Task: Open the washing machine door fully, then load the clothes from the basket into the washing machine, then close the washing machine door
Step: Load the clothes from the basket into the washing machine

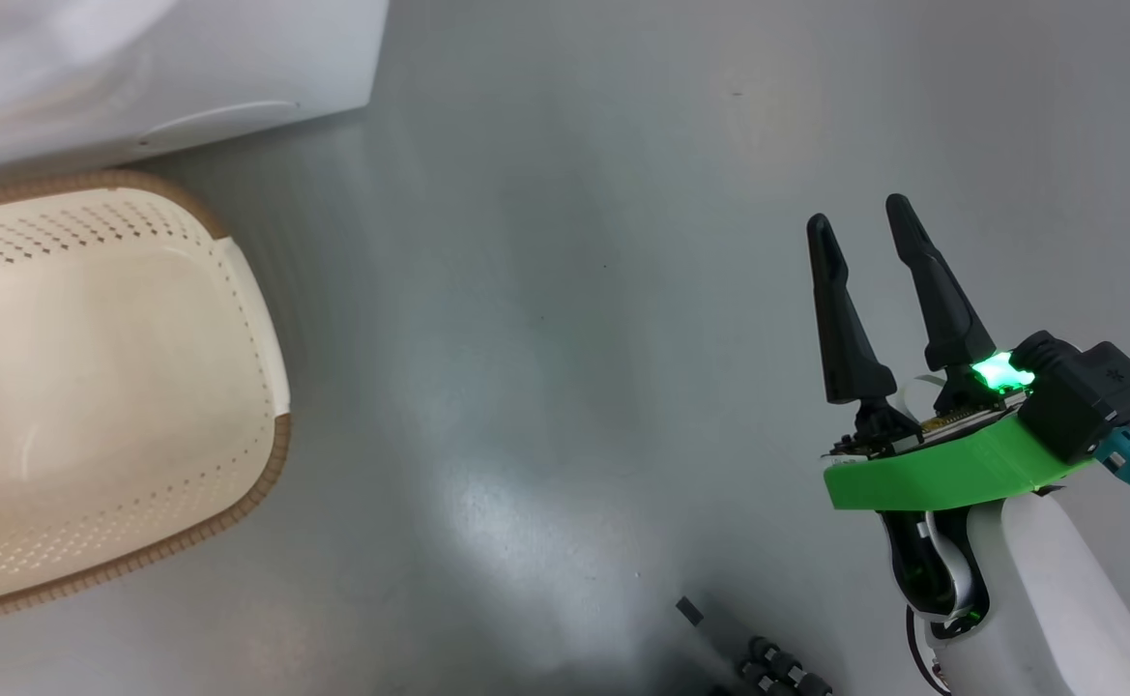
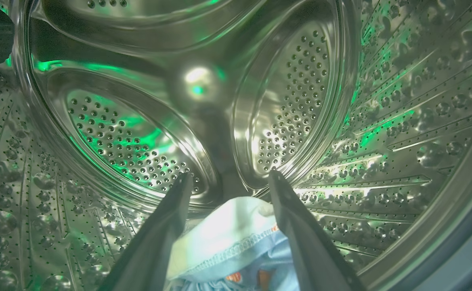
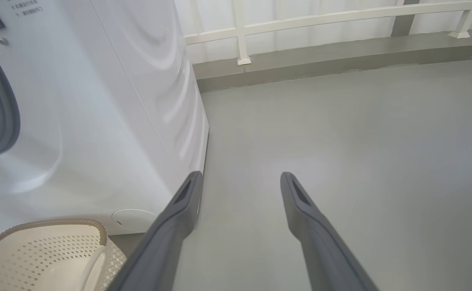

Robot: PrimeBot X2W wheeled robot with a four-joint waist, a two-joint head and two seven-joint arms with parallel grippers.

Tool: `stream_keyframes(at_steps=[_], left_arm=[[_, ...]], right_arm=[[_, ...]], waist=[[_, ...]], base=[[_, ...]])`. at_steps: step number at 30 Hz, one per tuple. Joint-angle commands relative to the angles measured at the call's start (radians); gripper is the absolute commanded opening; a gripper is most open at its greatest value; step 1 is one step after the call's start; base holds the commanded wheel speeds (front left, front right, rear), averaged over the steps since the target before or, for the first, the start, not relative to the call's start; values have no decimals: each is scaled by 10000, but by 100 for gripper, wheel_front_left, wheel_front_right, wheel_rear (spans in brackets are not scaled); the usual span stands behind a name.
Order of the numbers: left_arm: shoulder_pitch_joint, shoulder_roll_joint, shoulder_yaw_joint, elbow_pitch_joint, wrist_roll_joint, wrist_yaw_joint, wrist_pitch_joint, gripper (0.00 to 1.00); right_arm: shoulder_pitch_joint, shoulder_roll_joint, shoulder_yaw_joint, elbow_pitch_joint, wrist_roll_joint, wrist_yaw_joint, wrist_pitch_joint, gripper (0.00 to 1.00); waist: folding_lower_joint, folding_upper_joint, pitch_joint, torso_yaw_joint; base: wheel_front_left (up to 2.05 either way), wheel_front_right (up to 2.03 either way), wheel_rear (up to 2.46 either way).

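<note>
My left gripper (image 2: pixel 229 180) is inside the washing machine's steel perforated drum (image 2: pixel 300 93), fingers spread apart and open. Between and below them lie the clothes (image 2: pixel 227 238), light blue fabric with a pale piece and orange prints, loose from the fingers. The cream basket (image 1: pixel 91 387) with a brown rim sits on the floor at the left of the head view, nothing showing inside it; it also appears as the basket (image 3: pixel 46 254) in the right wrist view. The white washing machine (image 3: pixel 98 101) stands behind it. My right gripper (image 1: pixel 859 213) hangs open over bare floor. The door is out of view.
Grey floor (image 1: pixel 565 290) stretches to the right of the machine. A white railing (image 3: pixel 320 20) on a low kerb runs along the far side. The machine's grey rubber ring (image 3: pixel 5 109) shows at the left edge of the right wrist view.
</note>
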Motion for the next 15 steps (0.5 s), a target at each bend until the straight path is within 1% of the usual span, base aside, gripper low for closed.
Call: stream_keyframes(at_steps=[1, 10, 12, 13, 15], left_arm=[[255, 369, 194, -366, 131, -49, -53, 100], [790, -86, 661, -607, 254, -208, -53, 100], [1253, -315, 901, -827, 253, -247, -53, 100], [1253, -315, 901, -827, 253, -247, -53, 100], [1828, -567, 1132, -1069, 243, -282, -53, 100]], right_arm=[[135, -42, 202, -204, 89, 42, -49, 100], [98, -42, 161, -161, -41, 42, -49, 100], [110, -42, 114, -154, -144, 42, -49, 100], [110, -42, 114, -154, -144, 42, -49, 100], [113, -42, 31, -130, -278, 42, -49, 100]], waist=[[0, 0, -41, 43], [0, 0, -318, 260], [0, 0, -489, 374], [0, 0, -489, 374], [0, 0, -714, 510]], base=[[0, 0, 0], [0, 0, 0], [0, 0, 0], [0, 0, 0], [0, 0, 0]])
